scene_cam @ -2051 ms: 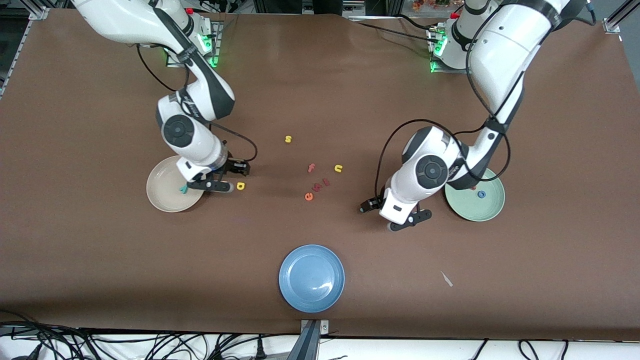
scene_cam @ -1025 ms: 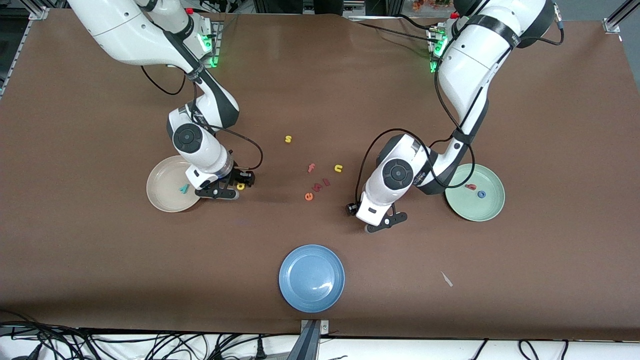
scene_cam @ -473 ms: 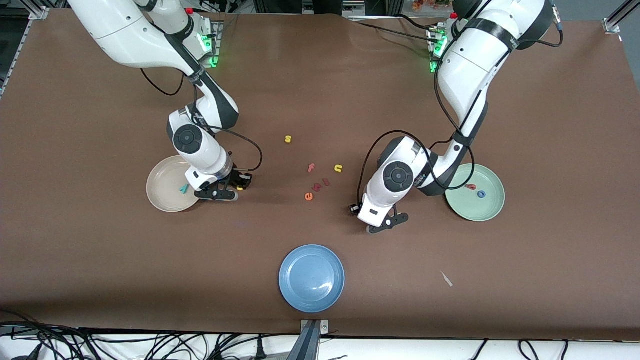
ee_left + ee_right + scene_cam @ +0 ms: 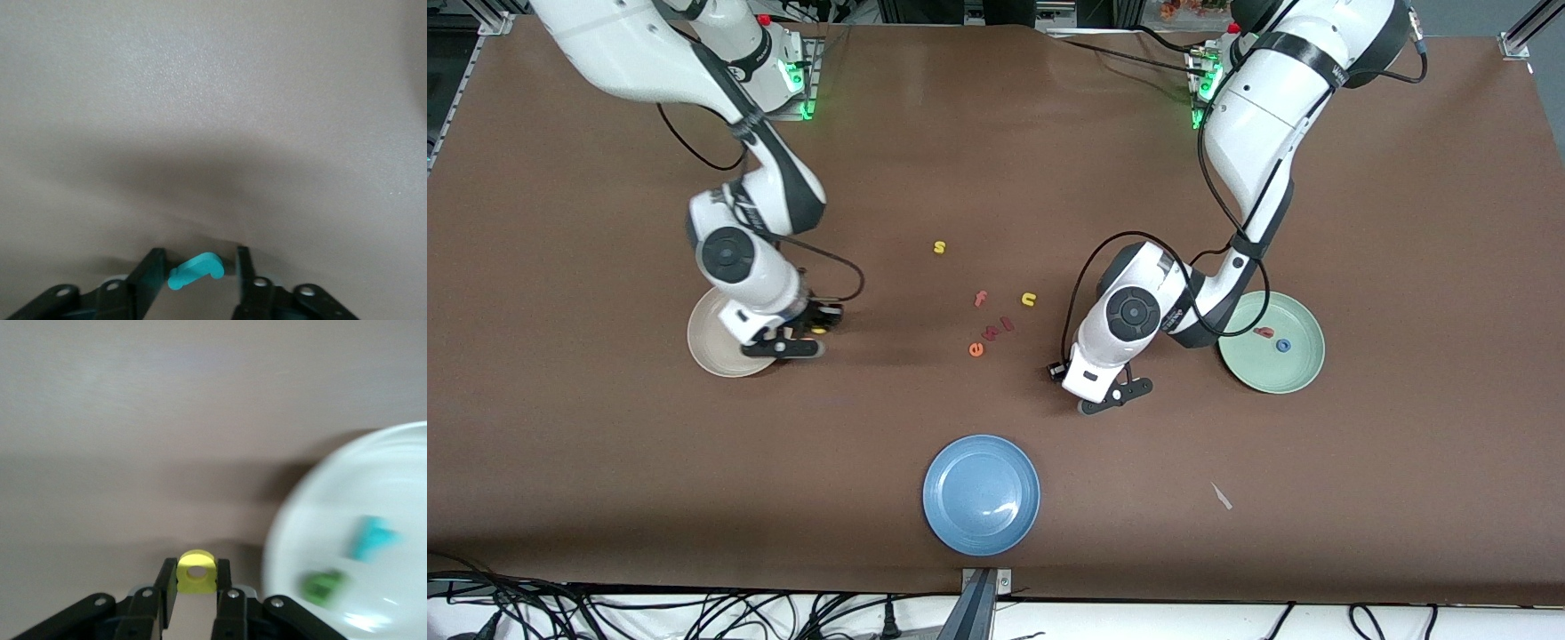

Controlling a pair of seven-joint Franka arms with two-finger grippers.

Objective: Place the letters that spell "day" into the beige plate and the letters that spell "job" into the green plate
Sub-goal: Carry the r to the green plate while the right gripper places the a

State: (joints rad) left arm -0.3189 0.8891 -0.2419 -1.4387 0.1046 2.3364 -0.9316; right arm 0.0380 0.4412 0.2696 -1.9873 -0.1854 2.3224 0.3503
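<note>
My right gripper (image 4: pixel 809 332) is shut on the yellow "a" (image 4: pixel 817 331) (image 4: pixel 197 572), just off the table beside the rim of the beige plate (image 4: pixel 707 342) (image 4: pixel 373 473). In that plate lie the teal "y" (image 4: pixel 373 537) and the green "d" (image 4: pixel 323 585). My left gripper (image 4: pixel 1089 391) (image 4: pixel 197 263) is down at the table between the loose letters and the green plate (image 4: pixel 1272 373). Its jaws straddle the teal "j" (image 4: pixel 195 271); one finger touches it and a small gap shows at the other. The red "b" (image 4: pixel 1263 332) and blue "o" (image 4: pixel 1283 345) lie in the green plate.
A blue plate (image 4: pixel 981 494) sits near the front edge. Loose letters lie mid-table: yellow "s" (image 4: pixel 939 247), pink "f" (image 4: pixel 980 299), yellow "u" (image 4: pixel 1029 300), orange "e" (image 4: pixel 976 349) and two small red pieces (image 4: pixel 998 328). A white scrap (image 4: pixel 1221 496) lies toward the left arm's end.
My right gripper closed on the yellow "a" and carried it toward the beige plate. My left gripper moved down while its jaws narrowed around the teal "j".
</note>
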